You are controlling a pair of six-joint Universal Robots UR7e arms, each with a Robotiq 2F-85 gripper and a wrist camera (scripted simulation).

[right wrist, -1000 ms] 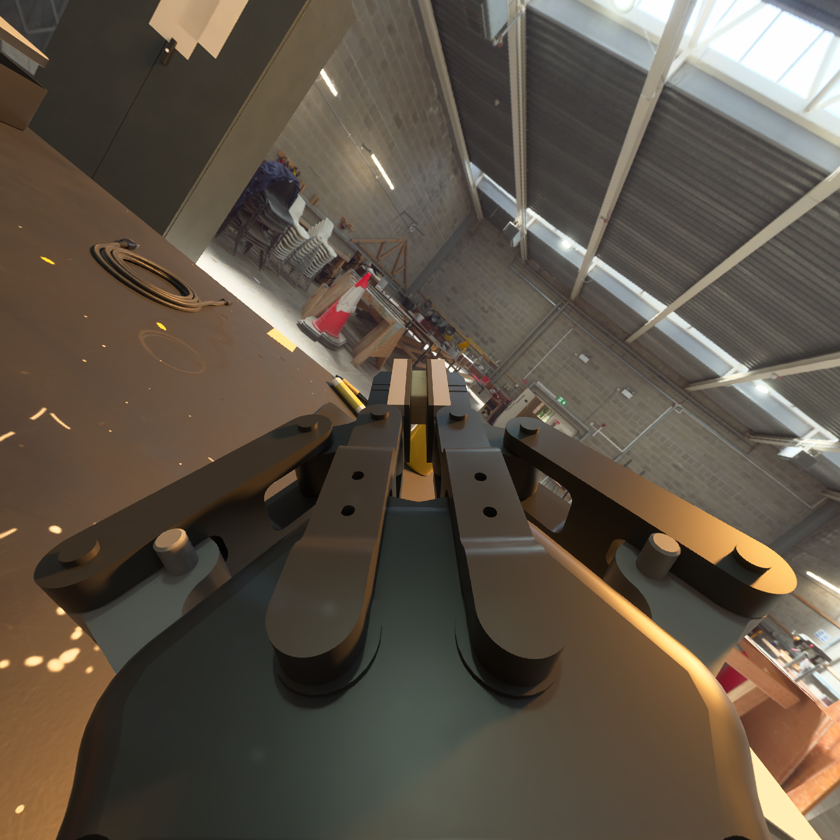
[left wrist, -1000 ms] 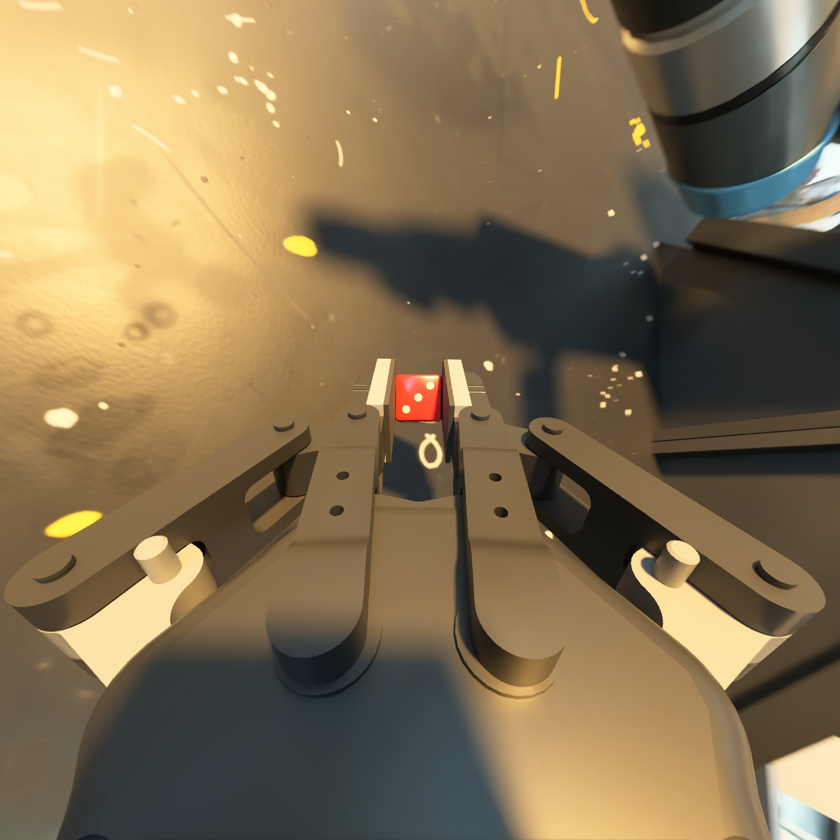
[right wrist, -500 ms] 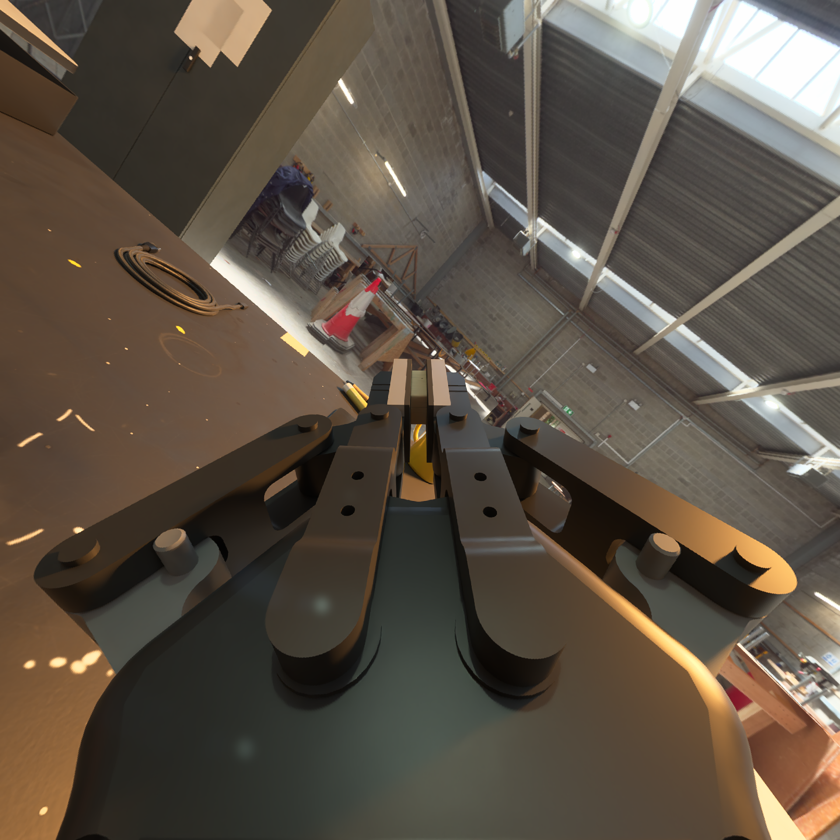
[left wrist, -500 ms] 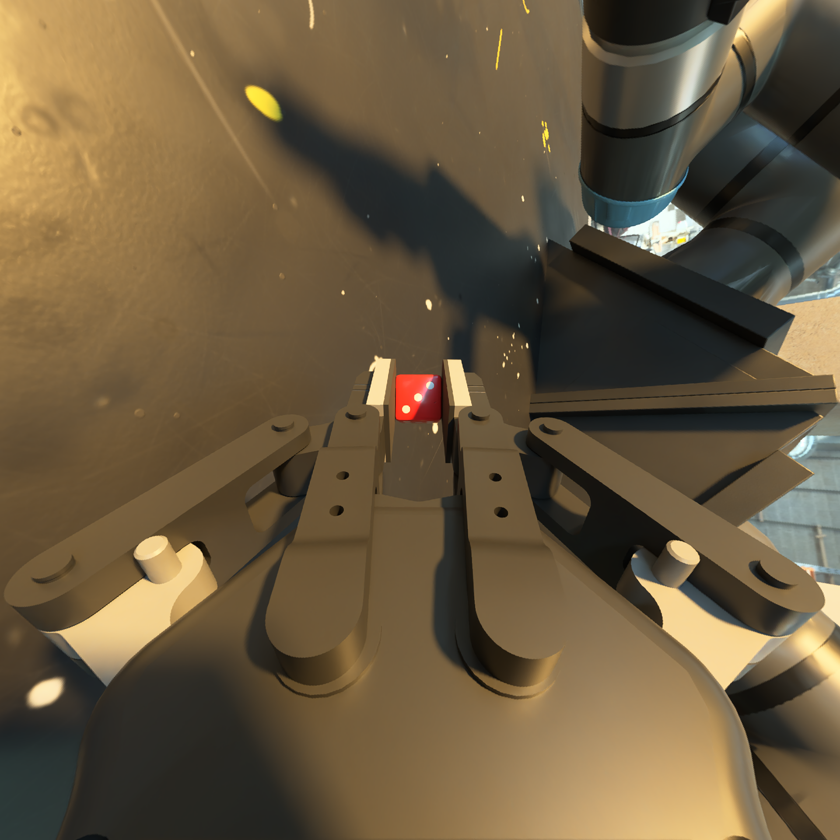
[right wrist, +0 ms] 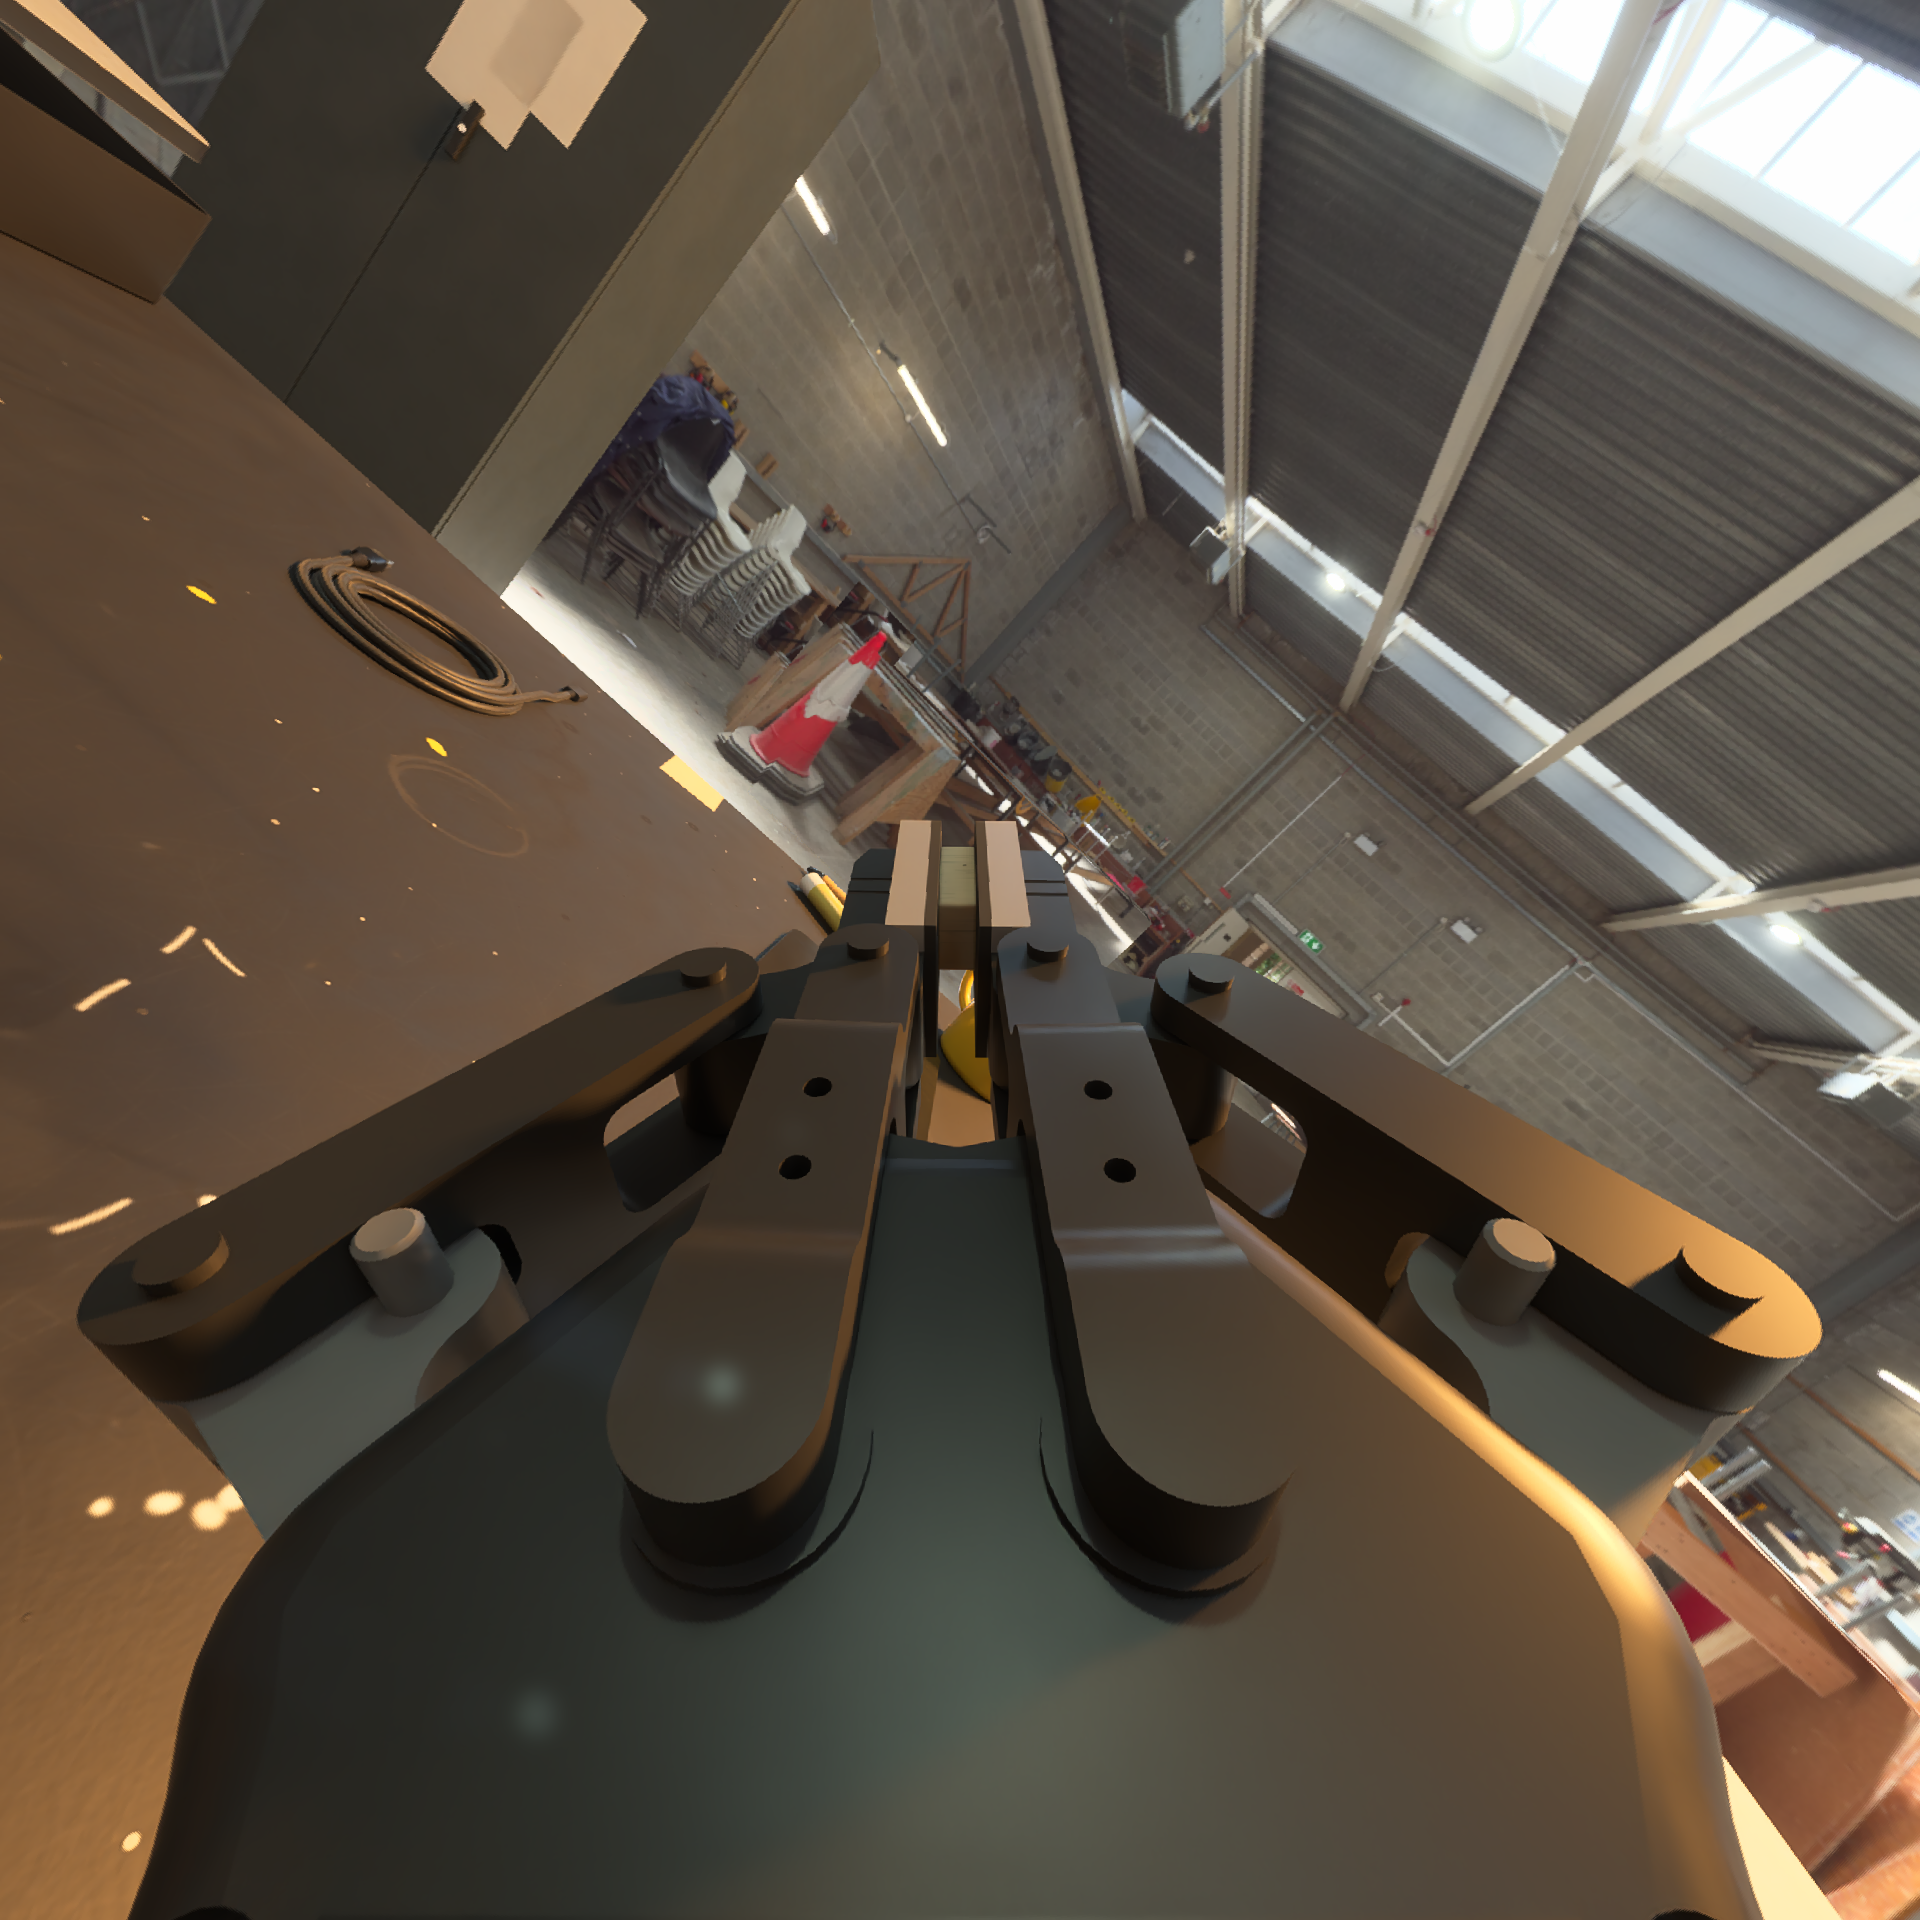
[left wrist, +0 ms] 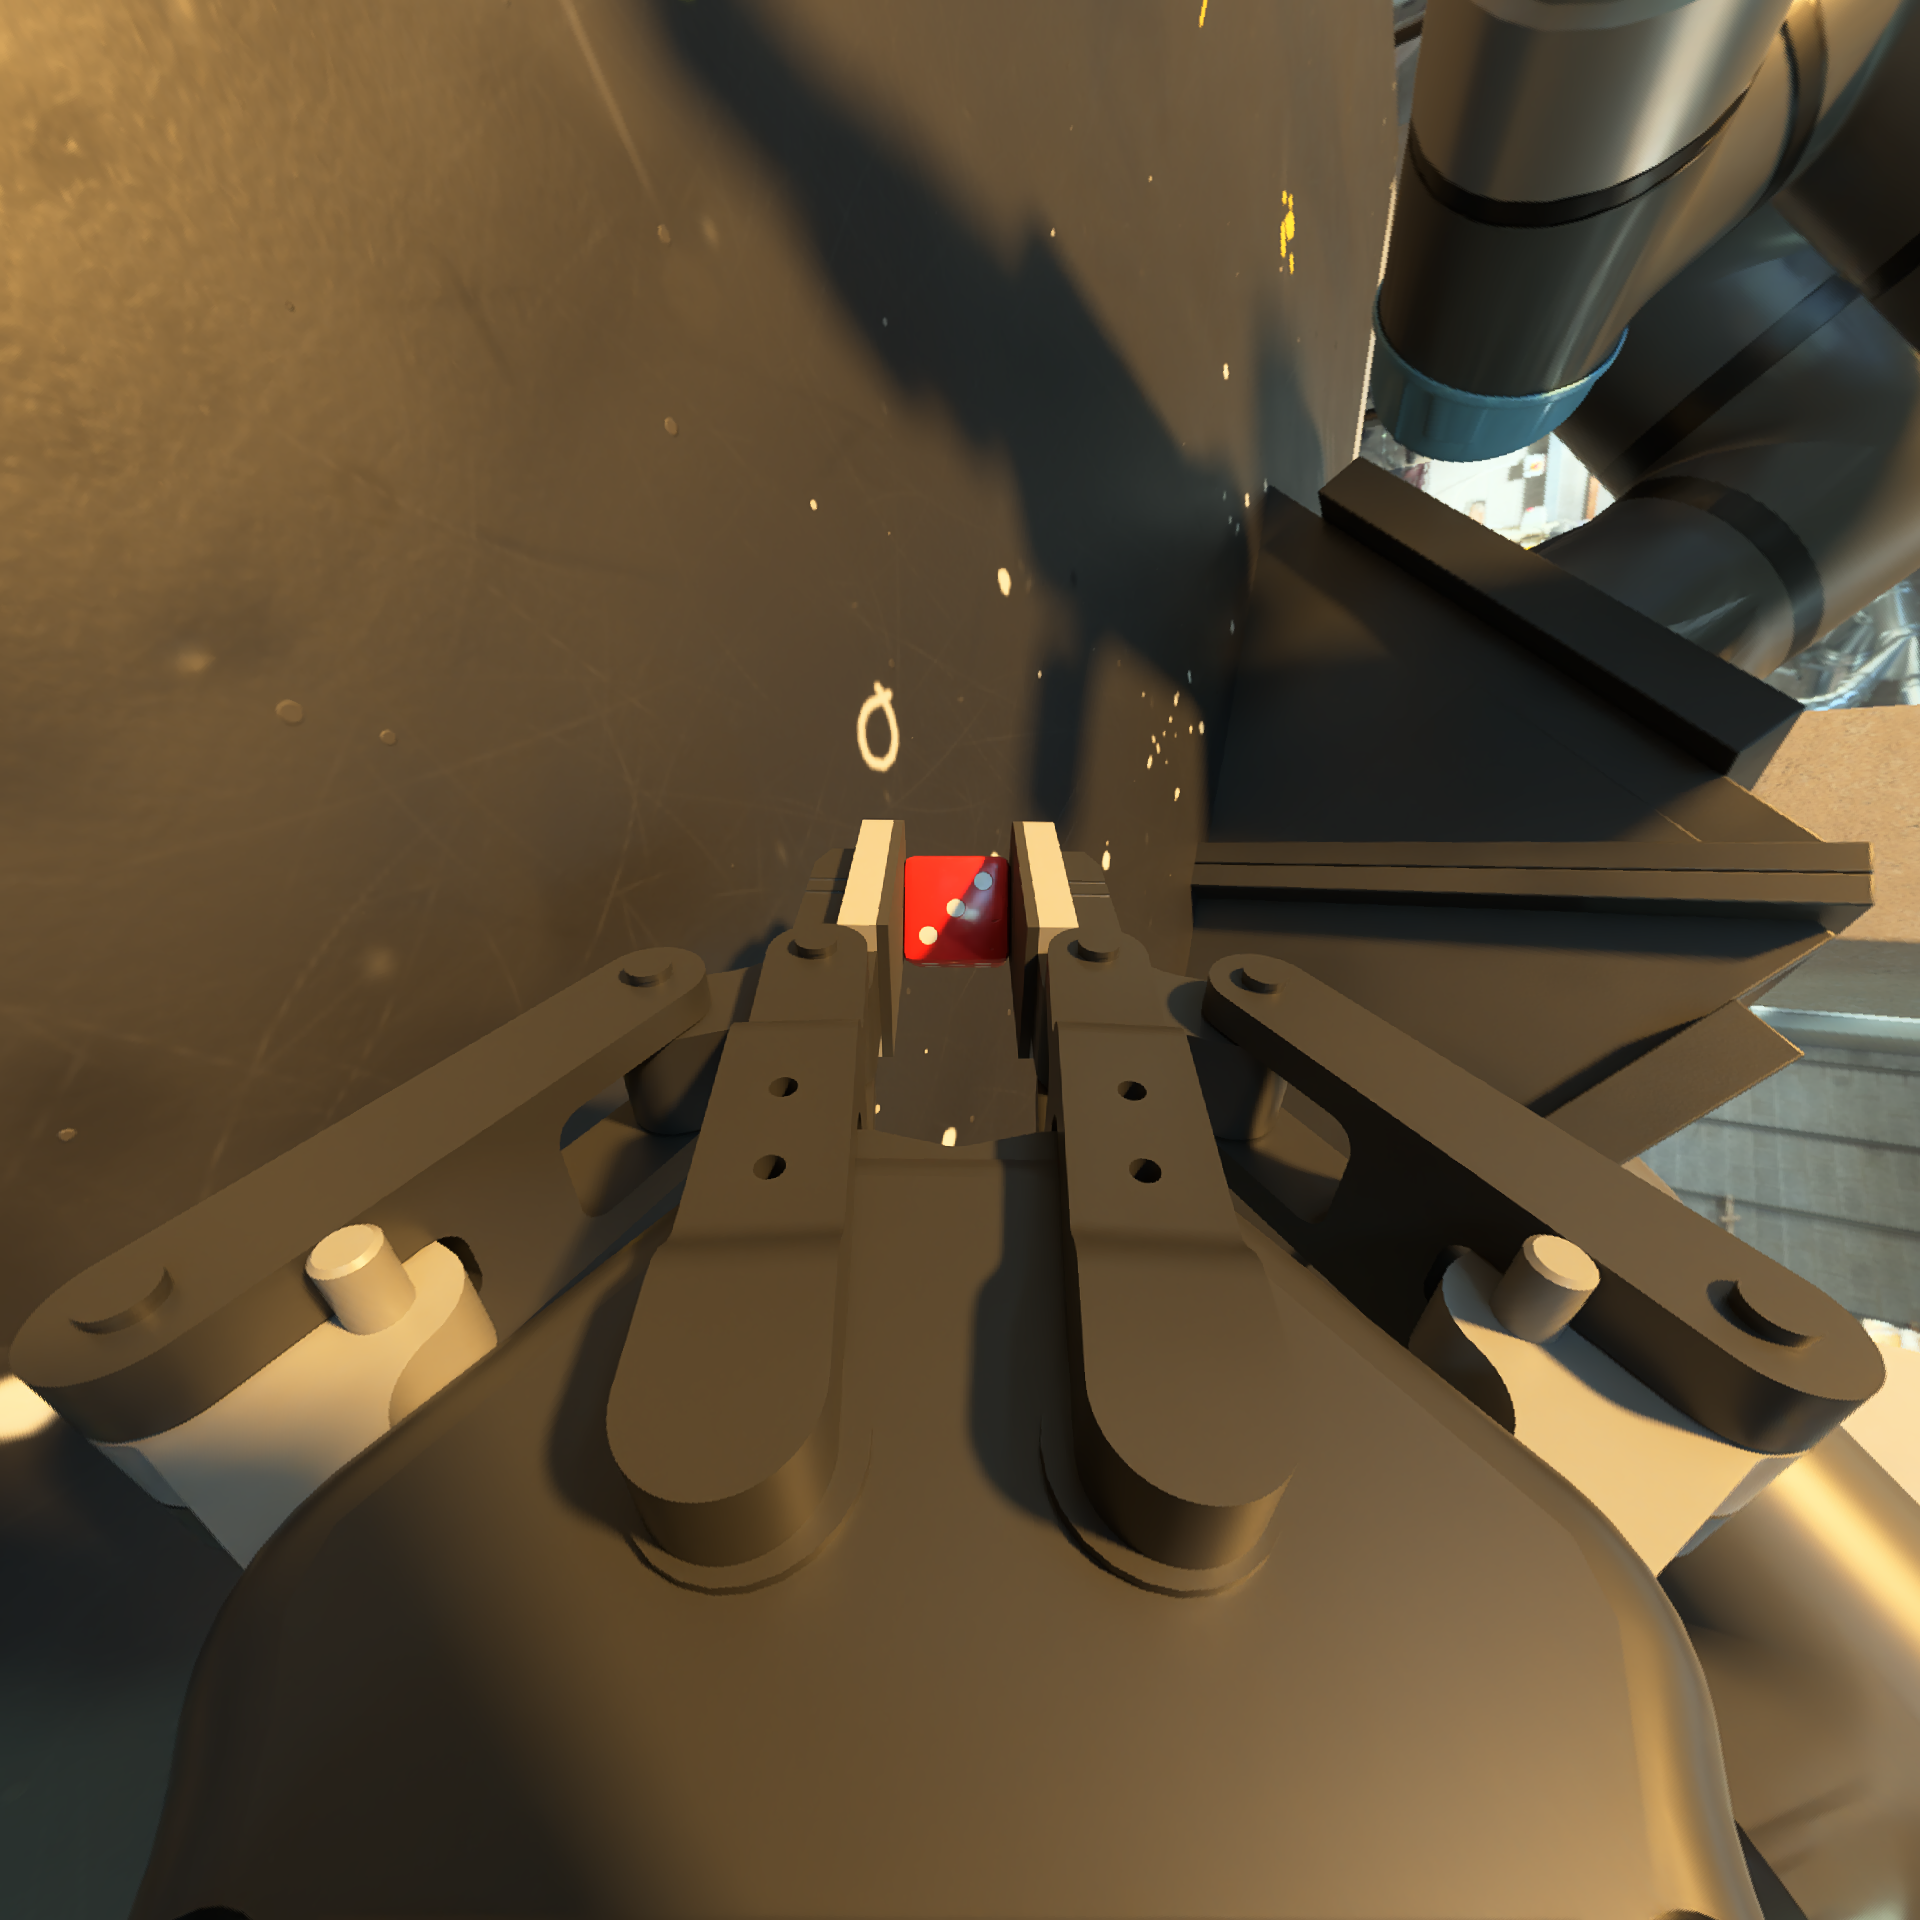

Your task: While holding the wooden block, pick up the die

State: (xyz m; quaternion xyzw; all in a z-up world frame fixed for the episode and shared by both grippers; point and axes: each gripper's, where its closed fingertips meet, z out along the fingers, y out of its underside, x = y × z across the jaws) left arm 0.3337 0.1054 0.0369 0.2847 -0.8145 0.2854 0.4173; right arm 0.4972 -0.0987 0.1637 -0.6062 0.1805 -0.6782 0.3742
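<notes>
In the left wrist view my left gripper [left wrist: 956,894] is shut on a red die [left wrist: 954,909] with white pips, held between the pale pads above the dark table [left wrist: 416,520]. In the right wrist view my right gripper [right wrist: 957,878] is shut on a small pale wooden block [right wrist: 957,883], pinched between its pads and held up off the table; only a narrow edge of the block shows. This gripper points out over the table edge toward the hall.
A robot arm [left wrist: 1579,229] and its dark mounting block [left wrist: 1455,748] stand to the right of the left gripper. A coiled cable [right wrist: 416,639] lies on the table [right wrist: 208,831] far left. A yellow object [right wrist: 966,1049] shows under the right fingers.
The left gripper has lifted and turned with the die in it; the table has dropped away and the other arm's base has come into view. The right gripper has tilted slightly, block still held.
</notes>
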